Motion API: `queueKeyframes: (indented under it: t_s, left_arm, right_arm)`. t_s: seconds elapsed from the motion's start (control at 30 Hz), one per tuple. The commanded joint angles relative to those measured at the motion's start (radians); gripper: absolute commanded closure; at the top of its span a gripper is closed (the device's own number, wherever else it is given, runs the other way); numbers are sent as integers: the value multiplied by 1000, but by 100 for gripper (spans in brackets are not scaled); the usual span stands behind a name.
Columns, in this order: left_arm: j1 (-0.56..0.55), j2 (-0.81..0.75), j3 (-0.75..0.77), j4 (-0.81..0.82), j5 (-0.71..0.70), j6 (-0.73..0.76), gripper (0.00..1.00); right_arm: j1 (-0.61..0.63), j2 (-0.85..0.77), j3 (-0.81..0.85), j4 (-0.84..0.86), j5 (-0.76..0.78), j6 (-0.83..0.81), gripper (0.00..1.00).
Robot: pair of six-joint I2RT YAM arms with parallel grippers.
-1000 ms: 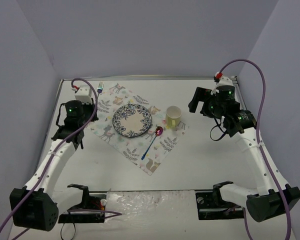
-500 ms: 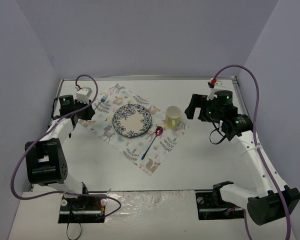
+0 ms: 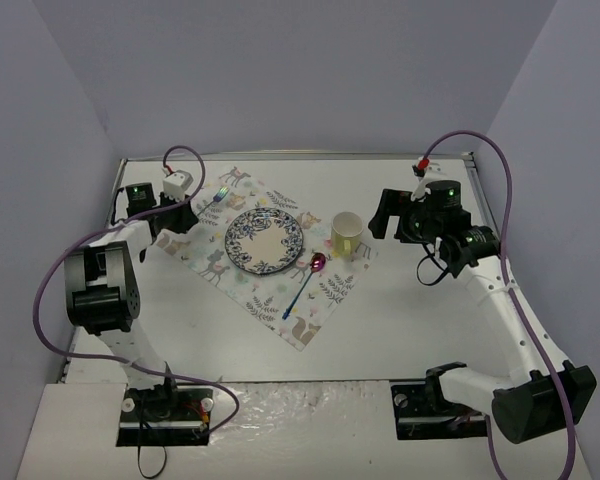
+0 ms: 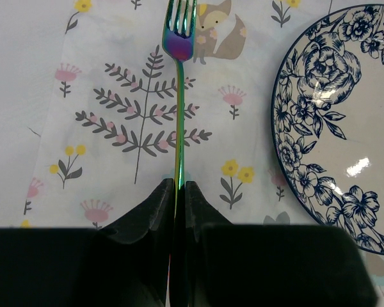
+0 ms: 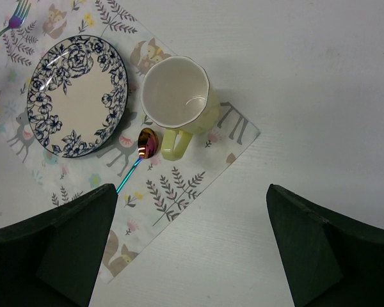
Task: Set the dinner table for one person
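Note:
The white dinner table (image 3: pixel 400 330) carries a square printed cloth (image 3: pixel 270 290). On the cloth are a blue floral plate (image 3: pixel 265 241), a yellow cup (image 3: pixel 346 235) to its right and an iridescent spoon (image 3: pixel 305 283) between them. My left gripper (image 3: pixel 192 205) is shut on the handle of an iridescent fork (image 3: pixel 218 196), held low over the cloth left of the plate. In the left wrist view the fork (image 4: pixel 179 96) runs straight out from the shut gripper (image 4: pixel 178 192), with the plate (image 4: pixel 339 128) to the right. My right gripper (image 3: pixel 385 215) is open and empty, high over the table right of the cup (image 5: pixel 177 96).
The table's left edge and side wall are close behind the left arm. Bare tabletop (image 5: pixel 307 96) lies right of the cloth (image 5: pixel 179 185). Both arm bases stand at the near edge. Purple cables loop over each arm.
My left arm has lowered, carrying the fork down over the cloth's left part beside the plate. My right gripper has shifted slightly left.

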Motion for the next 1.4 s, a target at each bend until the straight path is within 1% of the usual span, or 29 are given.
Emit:
queueKeyframes:
  t_s: [0.0, 0.5, 1.03, 1.1, 1.23, 1.37]
  left_arm:
    - [-5, 4, 69, 86, 55, 48, 100]
    - [-21, 62, 82, 106, 60, 48, 100]
    - [-27, 83, 79, 50, 44, 71, 100]
    - [-29, 84, 77, 47, 29, 78, 98]
    - [-29, 87, 88, 23, 0, 92, 86]
    - [-30, 88, 91, 7, -15, 104, 81]
  right_arm:
    - [-8, 26, 6, 53, -18, -12, 0]
    - [-10, 39, -17, 59, -19, -11, 1]
    - [-10, 24, -42, 65, -20, -9, 1]
    - [-10, 22, -44, 65, -19, -8, 1]
    - [-10, 16, -48, 66, -17, -8, 1]
    - [-10, 10, -51, 65, -14, -9, 1]
